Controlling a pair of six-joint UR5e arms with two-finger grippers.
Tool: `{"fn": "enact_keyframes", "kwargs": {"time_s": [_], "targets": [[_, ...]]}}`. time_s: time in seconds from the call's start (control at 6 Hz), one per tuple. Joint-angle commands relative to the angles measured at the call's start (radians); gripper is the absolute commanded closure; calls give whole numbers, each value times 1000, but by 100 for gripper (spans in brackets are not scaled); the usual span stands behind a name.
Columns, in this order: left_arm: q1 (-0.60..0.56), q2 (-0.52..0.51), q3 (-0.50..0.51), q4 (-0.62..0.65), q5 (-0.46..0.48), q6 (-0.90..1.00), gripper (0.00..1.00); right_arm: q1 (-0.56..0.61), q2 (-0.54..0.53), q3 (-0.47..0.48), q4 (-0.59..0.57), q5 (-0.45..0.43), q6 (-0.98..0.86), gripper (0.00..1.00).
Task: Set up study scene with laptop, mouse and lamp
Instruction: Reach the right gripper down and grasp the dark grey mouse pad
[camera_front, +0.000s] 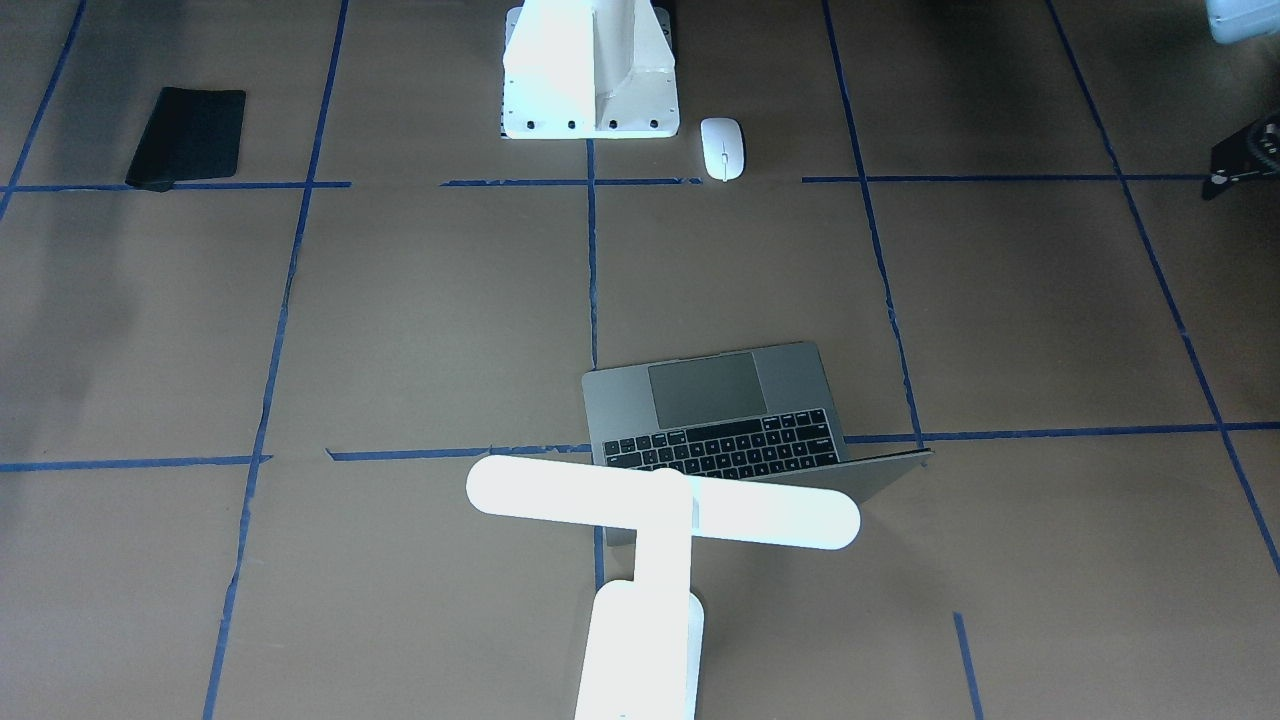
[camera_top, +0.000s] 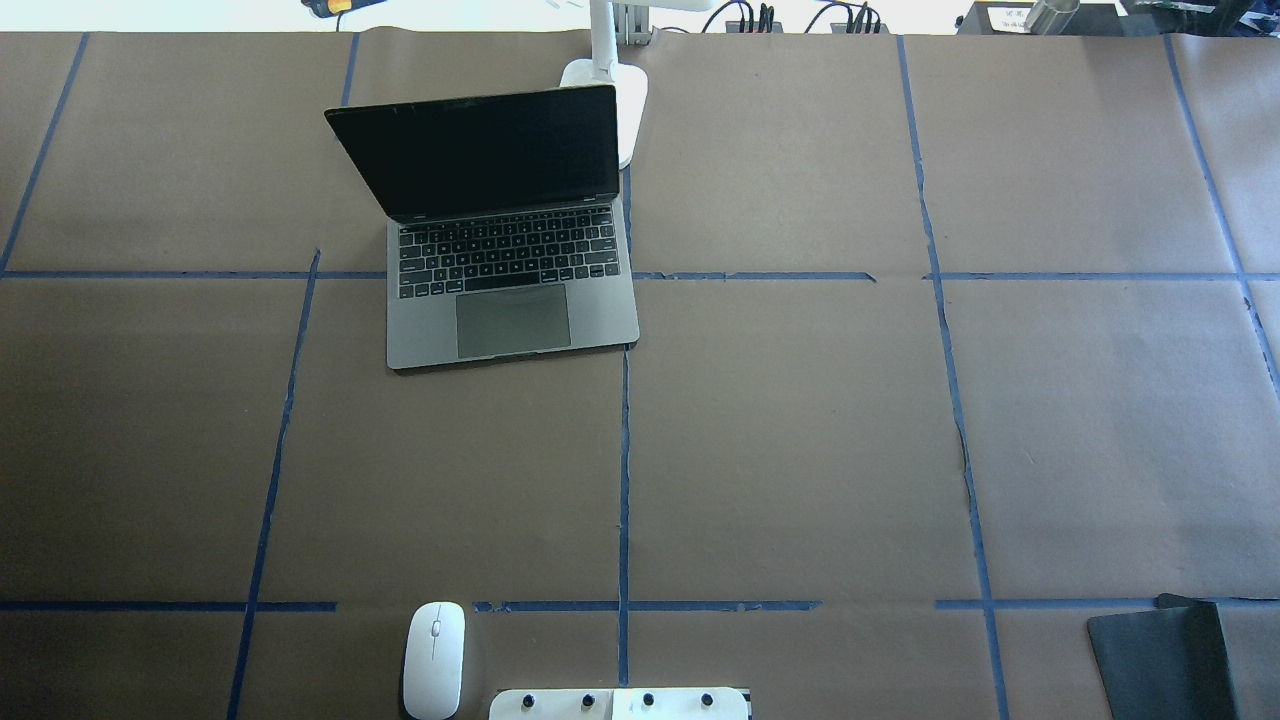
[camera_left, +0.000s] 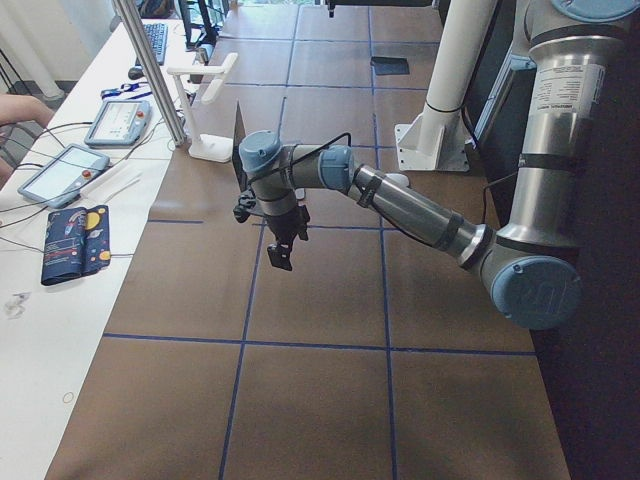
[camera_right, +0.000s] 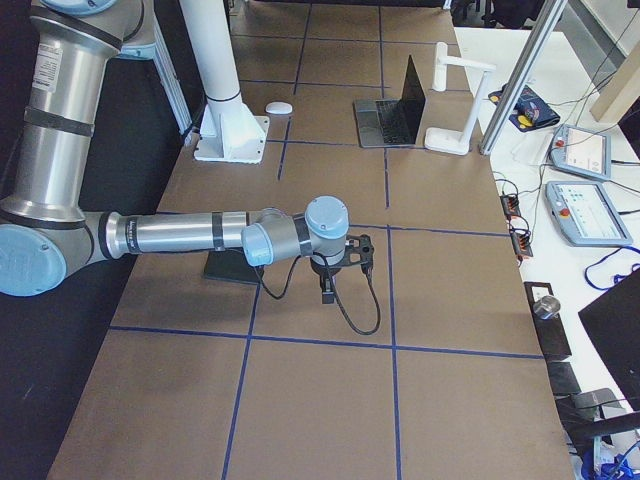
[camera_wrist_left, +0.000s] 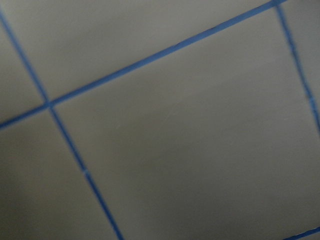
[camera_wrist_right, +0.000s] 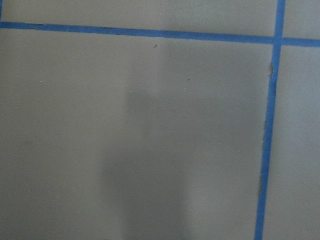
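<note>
The grey laptop (camera_top: 510, 310) stands open on the brown table, screen dark, its keyboard facing the robot (camera_front: 740, 410). The white T-shaped lamp (camera_front: 660, 510) stands right behind its lid; its base shows in the overhead view (camera_top: 612, 90). The white mouse (camera_top: 433, 660) lies near the robot's base, left of the pedestal (camera_front: 722, 148). My left gripper (camera_left: 280, 250) hangs above bare table towards the left end. My right gripper (camera_right: 328, 290) hangs above bare table towards the right end. The left one is open; I cannot tell whether the right one is open or shut. Both wrist views show only paper and blue tape.
A flat black pad (camera_top: 1160, 660) lies at the near right (camera_front: 190, 135), beside the right forearm (camera_right: 180, 235). The white boxy pedestal (camera_front: 590, 70) stands at the robot's edge, centre. Blue tape lines (camera_top: 624, 450) grid the table. Tablets and cables lie on the operators' bench (camera_left: 110, 125).
</note>
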Motion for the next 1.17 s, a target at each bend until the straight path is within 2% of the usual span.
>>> {"fn": "enact_keyframes", "kwargs": {"time_s": [0.0,0.17,0.33,0.5,0.83,1.0], "targets": [[-68,141,26,-171,-42,-27,0,-103,-162,93,222,3,245,0],[-68,161,49,-258,-42,-85,0,-170,-246,92,420,-7,401,0],[-68,158,78,-293,-42,-89,0,-207,-305,91,531,-14,462,0],[-68,158,86,-312,-42,-97,0,-272,-343,82,617,-70,532,0],[-68,157,83,-312,-44,-97,0,-461,-365,-21,865,-194,706,1],[-66,155,83,-314,-44,-97,0,-500,-368,-112,1009,-211,744,1]]}}
